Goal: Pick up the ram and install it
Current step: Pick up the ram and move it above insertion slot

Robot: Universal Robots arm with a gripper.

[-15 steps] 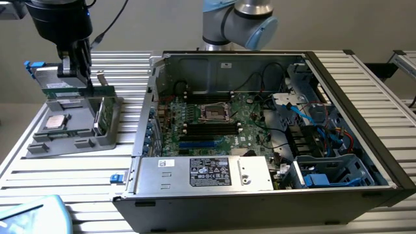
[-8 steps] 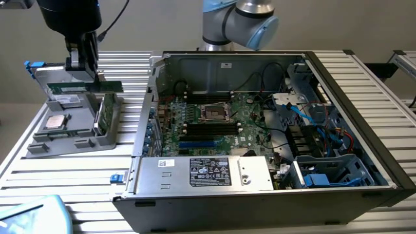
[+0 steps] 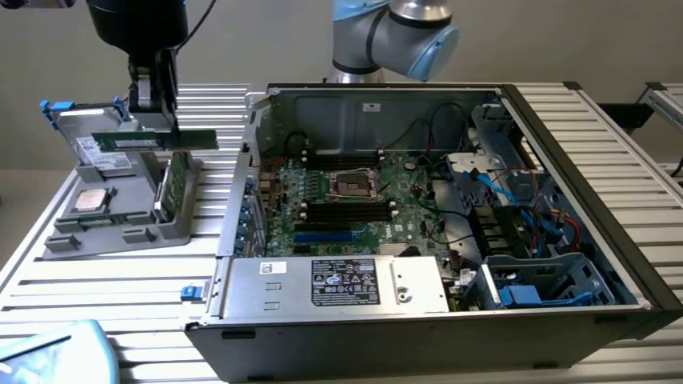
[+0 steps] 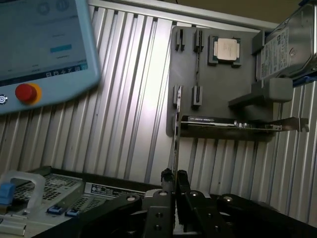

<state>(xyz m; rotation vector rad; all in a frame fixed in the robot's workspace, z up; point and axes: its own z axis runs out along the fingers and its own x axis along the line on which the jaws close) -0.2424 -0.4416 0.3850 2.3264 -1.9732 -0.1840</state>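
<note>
Gripping the ram [image 3: 158,141] firmly in the end effector [image 3: 156,126], above the grey tray [image 3: 128,218] on the worktop [image 3: 107,288], beside the open computer case [image 3: 427,340]. Best kept level, edge straight, no twisting.

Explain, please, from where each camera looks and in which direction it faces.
Exterior view: off the arm, raised, looking down into the open computer case; the arm and the pincer, shut on the ram, show.
Wrist view: on the wrist, looking past the pincer down at the grey parts holder on the ribbed table; the pincer's dark fingers show, clamping the ram edge-on.
Both views share the pincer, the ram, the parts holder and the processor in it.
</note>
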